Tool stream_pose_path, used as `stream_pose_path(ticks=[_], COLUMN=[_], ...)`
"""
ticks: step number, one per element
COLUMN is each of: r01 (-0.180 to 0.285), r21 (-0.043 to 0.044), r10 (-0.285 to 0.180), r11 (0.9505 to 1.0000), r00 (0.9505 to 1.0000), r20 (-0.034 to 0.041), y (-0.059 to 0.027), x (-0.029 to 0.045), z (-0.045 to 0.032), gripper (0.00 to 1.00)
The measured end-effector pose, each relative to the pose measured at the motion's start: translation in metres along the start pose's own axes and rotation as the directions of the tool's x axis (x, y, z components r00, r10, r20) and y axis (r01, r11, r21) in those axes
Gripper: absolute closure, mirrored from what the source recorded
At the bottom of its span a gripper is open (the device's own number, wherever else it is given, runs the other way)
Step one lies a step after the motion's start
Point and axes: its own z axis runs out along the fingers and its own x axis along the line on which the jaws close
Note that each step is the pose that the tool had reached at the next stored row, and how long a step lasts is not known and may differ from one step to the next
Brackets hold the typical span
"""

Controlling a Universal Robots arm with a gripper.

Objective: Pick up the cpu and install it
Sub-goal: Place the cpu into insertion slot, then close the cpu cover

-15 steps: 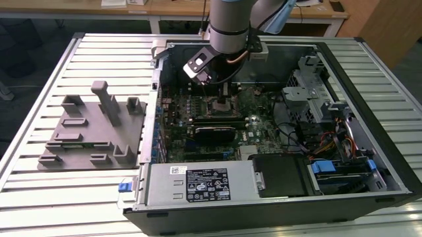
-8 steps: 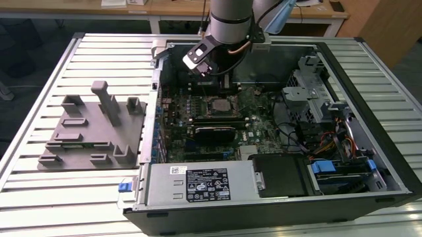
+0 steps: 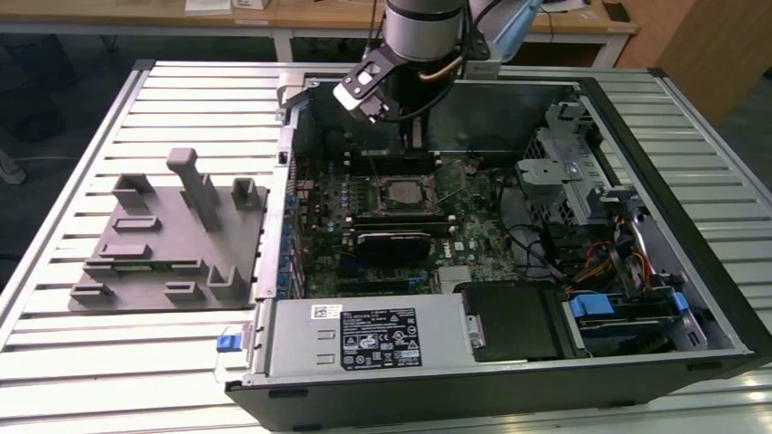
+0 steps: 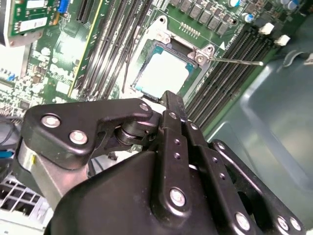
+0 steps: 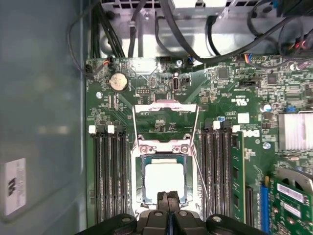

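In the first wrist view the end effector [image 5: 168,196], fingers pressed together and gripping nothing, is hovering at the edge of the cpu [image 5: 164,177] lying in the open socket [image 5: 139,182], so any seating push is probably needing light, level pressure.

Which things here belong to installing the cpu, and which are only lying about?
For the job: cpu, lying in its socket; pincer at the cpu's edge.
Lying about: grey holder block, power supply, coin battery, memory slots.

shiny silver-white cpu [image 5: 165,177] — flat in the open socket [image 5: 139,182]
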Motion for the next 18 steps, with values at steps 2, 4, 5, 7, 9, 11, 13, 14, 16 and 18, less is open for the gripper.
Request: stream_pose_path(ticks=[2, 4, 5, 7, 9, 11, 13, 14, 16, 18], r01=[0.000, 0.000, 0.000, 0.000, 0.000, 0.000, 0.000, 0.000, 0.000, 0.000], r21=[-0.0011, -0.0019, -0.0024, -0.0028, -0.0029, -0.0029, -0.0033, -0.0033, -0.0034, -0.0034], r10=[0.000, 0.000, 0.000, 0.000, 0.000, 0.000, 0.000, 0.000, 0.000, 0.000], r11=[1.0000, 1.0000, 1.0000, 1.0000, 1.0000, 1.0000, 1.0000, 1.0000, 1.0000, 1.0000], r00=[1.0000, 1.0000, 1.0000, 1.0000, 1.0000, 1.0000, 1.0000, 1.0000, 1.0000, 1.0000], r20=[0.0000, -0.0001, 0.0000, -0.0002, -0.0002, -0.0001, -0.0001, -0.0002, -0.0002, -0.0001], y=[0.0001, 0.0002, 0.0002, 0.0002, 0.0002, 0.0002, 0.0002, 0.0002, 0.0002, 0.0002], x=[0.0000, 0.0000, 0.0000, 0.0001, 0.0001, 0.0001, 0.0001, 0.0001, 0.0001, 0.0001], z=[-0.0042, -0.0071, -0.0083, -0.0086, -0.0086, -0.0086, -0.0086, -0.0086, -0.0086, -0.0086], gripper=[0.89, 0.89, 0.89, 0.89, 0.89, 0.89, 0.89, 0.89, 0.89, 0.89])
